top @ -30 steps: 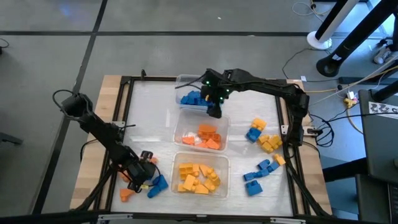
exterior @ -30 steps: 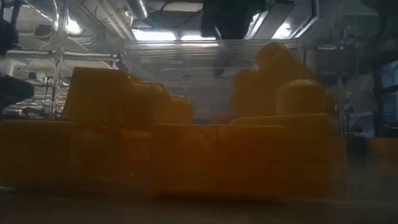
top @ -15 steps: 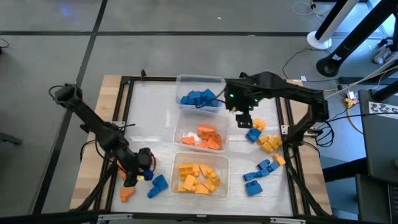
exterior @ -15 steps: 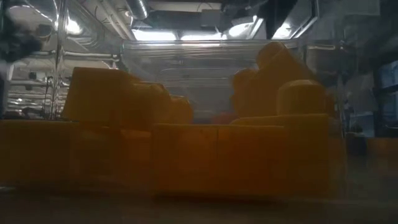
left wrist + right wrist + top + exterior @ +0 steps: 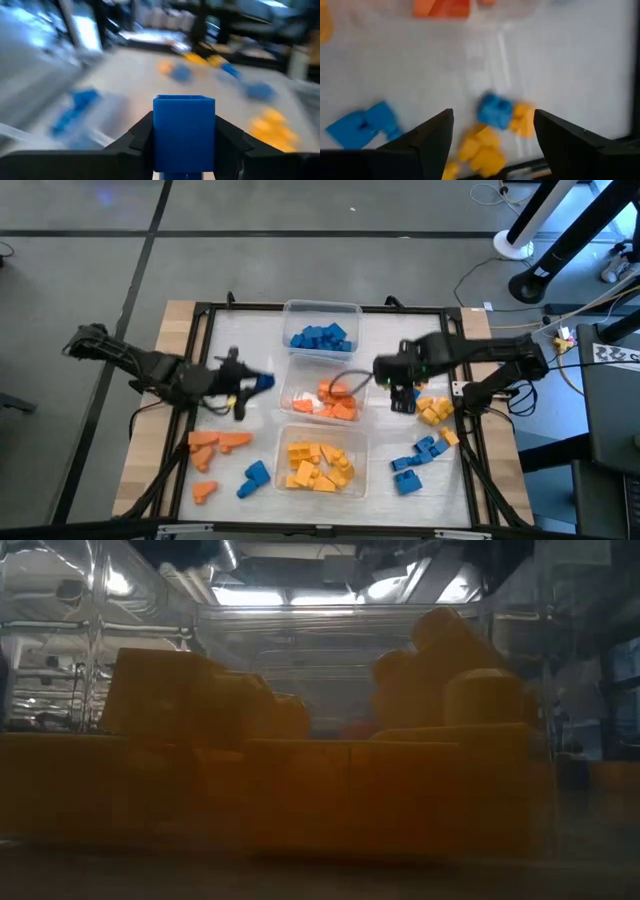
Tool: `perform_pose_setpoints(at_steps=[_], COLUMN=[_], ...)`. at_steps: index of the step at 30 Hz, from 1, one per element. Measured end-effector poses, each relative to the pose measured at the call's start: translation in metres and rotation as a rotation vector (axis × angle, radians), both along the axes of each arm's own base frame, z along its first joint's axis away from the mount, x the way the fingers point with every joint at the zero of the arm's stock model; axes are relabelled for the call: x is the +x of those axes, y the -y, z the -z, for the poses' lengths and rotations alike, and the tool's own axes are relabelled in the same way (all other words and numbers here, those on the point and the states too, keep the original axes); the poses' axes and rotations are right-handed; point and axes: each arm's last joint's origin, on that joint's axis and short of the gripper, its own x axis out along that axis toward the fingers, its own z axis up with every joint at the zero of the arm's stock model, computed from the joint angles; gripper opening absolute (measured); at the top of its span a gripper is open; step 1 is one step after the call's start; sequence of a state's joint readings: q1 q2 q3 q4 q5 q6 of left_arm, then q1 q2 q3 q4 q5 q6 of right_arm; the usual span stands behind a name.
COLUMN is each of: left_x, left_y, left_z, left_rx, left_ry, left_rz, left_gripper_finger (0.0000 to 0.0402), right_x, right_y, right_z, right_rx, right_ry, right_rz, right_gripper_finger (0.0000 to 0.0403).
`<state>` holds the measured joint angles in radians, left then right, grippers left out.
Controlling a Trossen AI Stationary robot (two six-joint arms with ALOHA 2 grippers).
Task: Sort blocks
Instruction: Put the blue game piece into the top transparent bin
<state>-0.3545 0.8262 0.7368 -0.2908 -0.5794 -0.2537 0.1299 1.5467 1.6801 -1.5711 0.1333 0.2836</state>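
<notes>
Taking the clear rectangular plastic tub of orange blocks at the middle of the worktop as the landmark, and starting at the near edge: on the near side of it sits a second clear tub holding yellow blocks, which fills the low view as a wall of yellow. Near and to the left of the landmark lie loose pieces: flat orange wedge blocks, one small orange block and a blue brick-shaped block. Near and to the right lies a cluster of small blue blocks.

Level with the landmark, just to its left, the left gripper holds a blue cube-shaped plastic block; in the left wrist view the jaws are clenched on its two flat sides. Just to the landmark's right, the right gripper hangs with its jaws spread and empty over loose yellow blocks and a blue one.

On the far side of the landmark stands the third clear tub, with blue blocks in it.

These pieces look light, rigid and smooth, so I judge them apt to slip or twist; a grip across two parallel flat faces, as on the cube, should hold best, while wedges want taking by their straight sides, not the slope
</notes>
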Motion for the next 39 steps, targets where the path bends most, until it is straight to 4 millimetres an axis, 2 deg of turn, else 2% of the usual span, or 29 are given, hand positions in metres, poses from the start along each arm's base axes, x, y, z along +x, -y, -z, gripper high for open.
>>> perform_pose_setpoints(at_steps=[5,9,13,19,24,30,36,39], left_x=[0.025,0.049,0.071,0.095,0.105,0.108,0.107,0.108], left_y=[-0.031,-0.057,-0.083,-0.118,-0.137,-0.147,-0.152,-0.151], left_z=[-0.01,-0.008,0.004,0.026,0.045,0.057,0.058,0.058], left_rx=[0.172,0.262,0.326,0.282,0.214,0.091,-0.003,-0.042], left_ry=[0.084,0.116,0.099,0.122,0.113,0.141,0.186,0.203], left_rz=[-0.141,-0.228,-0.319,-0.452,-0.504,-0.561,-0.569,-0.548], left_gripper_finger=[0.0126,0.0127,0.0128,0.0129,0.014,0.0175,0.02,0.0204], right_x=[-0.008,-0.018,-0.025,-0.029,-0.035,-0.034,-0.026,-0.022], right_y=[-0.035,-0.065,-0.096,-0.141,-0.172,-0.192,-0.196,-0.199], right_z=[0.021,0.029,0.032,0.043,0.063,0.089,0.108,0.115], right_rx=[0.1,0.14,0.181,0.29,0.27,0.17,0.091,0.129], right_ry=[-0.09,-0.133,-0.082,0.045,0.004,-0.056,-0.122,-0.164], right_rz=[0.027,0.026,0.081,0.235,0.233,0.143,0.03,0.029], right_gripper_finger=[0.0275,0.0275,0.0275,0.0275,0.0275,0.0275,0.0275,0.0275])
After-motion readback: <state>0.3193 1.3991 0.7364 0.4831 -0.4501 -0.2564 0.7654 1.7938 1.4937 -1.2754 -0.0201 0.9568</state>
